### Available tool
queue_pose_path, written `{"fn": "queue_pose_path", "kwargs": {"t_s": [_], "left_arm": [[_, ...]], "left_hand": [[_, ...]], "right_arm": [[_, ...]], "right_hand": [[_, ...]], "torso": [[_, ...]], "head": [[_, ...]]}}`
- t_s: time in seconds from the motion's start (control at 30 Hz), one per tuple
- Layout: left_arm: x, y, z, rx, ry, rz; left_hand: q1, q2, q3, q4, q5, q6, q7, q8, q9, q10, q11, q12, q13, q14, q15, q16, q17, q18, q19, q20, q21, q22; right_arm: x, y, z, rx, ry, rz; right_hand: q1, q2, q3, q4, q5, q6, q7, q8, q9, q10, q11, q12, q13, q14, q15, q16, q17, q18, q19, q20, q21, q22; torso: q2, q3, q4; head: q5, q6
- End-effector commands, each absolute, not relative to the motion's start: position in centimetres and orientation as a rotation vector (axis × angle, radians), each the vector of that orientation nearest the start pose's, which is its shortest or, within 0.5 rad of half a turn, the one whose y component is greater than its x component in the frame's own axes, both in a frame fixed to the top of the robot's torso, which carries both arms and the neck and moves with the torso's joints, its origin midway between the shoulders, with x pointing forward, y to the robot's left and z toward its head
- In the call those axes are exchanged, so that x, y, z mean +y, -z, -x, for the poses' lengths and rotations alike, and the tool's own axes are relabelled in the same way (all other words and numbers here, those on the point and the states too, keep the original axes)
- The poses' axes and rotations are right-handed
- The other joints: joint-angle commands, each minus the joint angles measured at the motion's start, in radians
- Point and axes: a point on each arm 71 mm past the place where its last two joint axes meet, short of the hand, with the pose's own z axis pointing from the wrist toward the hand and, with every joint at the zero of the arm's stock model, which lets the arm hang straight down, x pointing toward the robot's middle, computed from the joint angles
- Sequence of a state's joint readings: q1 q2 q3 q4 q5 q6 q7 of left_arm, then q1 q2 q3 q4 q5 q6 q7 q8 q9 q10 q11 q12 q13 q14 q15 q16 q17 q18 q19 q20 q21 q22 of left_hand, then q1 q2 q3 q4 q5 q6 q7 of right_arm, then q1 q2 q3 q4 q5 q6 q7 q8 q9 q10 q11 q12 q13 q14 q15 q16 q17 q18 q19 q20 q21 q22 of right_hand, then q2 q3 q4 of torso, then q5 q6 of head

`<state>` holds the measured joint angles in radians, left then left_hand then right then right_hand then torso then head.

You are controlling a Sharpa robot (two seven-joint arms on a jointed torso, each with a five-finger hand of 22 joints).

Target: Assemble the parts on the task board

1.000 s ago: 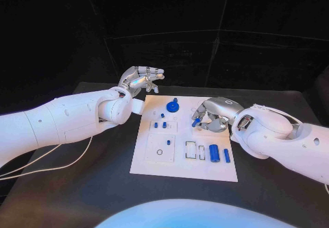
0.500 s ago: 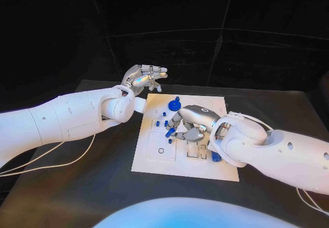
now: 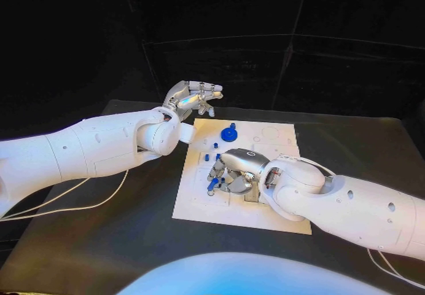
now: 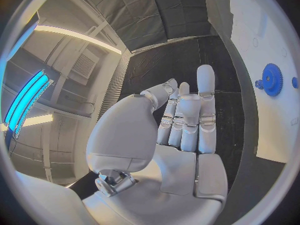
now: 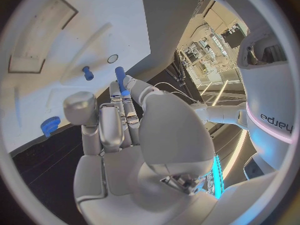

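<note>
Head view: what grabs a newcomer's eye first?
The silver right hand low over the middle of the white task board, pinching a small blue cylindrical peg. Then the silver left hand, raised with nothing in it beyond the board's far left corner, near the blue gear.

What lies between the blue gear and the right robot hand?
In the head view, small blue pegs stand on the task board between them.

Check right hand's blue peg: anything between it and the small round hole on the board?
Nothing visible. The right hand holds the blue peg just short of the round hole; only bare task board lies between.
</note>
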<state>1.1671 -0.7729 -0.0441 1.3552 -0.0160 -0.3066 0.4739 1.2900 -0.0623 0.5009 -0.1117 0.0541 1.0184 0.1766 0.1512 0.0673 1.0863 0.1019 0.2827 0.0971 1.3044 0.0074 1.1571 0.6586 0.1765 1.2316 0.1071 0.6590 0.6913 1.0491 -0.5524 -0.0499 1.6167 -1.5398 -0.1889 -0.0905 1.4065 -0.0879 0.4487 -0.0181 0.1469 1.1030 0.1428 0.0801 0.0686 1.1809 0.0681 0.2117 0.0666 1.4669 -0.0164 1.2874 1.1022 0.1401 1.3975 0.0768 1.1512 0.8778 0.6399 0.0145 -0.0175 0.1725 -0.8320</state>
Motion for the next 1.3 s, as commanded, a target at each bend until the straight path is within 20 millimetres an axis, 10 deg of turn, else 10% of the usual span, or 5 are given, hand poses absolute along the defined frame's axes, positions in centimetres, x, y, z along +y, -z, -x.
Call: {"fn": "queue_pose_path", "kwargs": {"t_s": [0.03, 1.3], "left_arm": [[22.4, 20.0, -51.4, 1.335, 1.504, 1.092], [22.2, 20.1, -51.4, 1.339, 1.507, 1.093]], "left_hand": [[0.0, 0.001, -0.005, 0.0, 0.006, -0.007, 0.002, -0.003, 0.0, -0.007, -0.001, 0.007, -0.001, 0.0, 0.005, 0.004, 0.001, 0.006, -0.002, 0.002, -0.006, -0.001], [0.0, 0.001, -0.005, 0.0, 0.006, -0.007, 0.002, -0.003, 0.0, -0.007, -0.001, 0.007, -0.001, 0.0, 0.005, 0.004, 0.001, 0.006, -0.002, 0.002, -0.006, -0.001]], "right_arm": [[-2.5, 23.9, -39.6, 1.815, -1.005, 0.512], [-1.0, 25.4, -39.0, 1.848, -0.898, 0.615]], "right_hand": [[-0.002, -0.006, 0.005, 0.0, 0.005, 0.003, 0.002, -0.004, 0.001, 0.005, 0.0, -0.004, -0.001, 0.031, -0.004, 0.004, 0.001, -0.02, 0.007, 0.002, 0.006, 0.002], [-0.005, -0.006, 0.007, 0.0, 0.004, 0.004, 0.002, -0.004, 0.001, 0.006, 0.0, -0.006, -0.001, 0.031, -0.004, 0.003, -0.002, -0.02, 0.005, 0.003, 0.005, 0.0]], "torso": [[0.0, 0.001, -0.0002], [0.0, 0.0001, -0.0008]], "head": [[0.006, -0.002], [0.013, -0.011]]}}
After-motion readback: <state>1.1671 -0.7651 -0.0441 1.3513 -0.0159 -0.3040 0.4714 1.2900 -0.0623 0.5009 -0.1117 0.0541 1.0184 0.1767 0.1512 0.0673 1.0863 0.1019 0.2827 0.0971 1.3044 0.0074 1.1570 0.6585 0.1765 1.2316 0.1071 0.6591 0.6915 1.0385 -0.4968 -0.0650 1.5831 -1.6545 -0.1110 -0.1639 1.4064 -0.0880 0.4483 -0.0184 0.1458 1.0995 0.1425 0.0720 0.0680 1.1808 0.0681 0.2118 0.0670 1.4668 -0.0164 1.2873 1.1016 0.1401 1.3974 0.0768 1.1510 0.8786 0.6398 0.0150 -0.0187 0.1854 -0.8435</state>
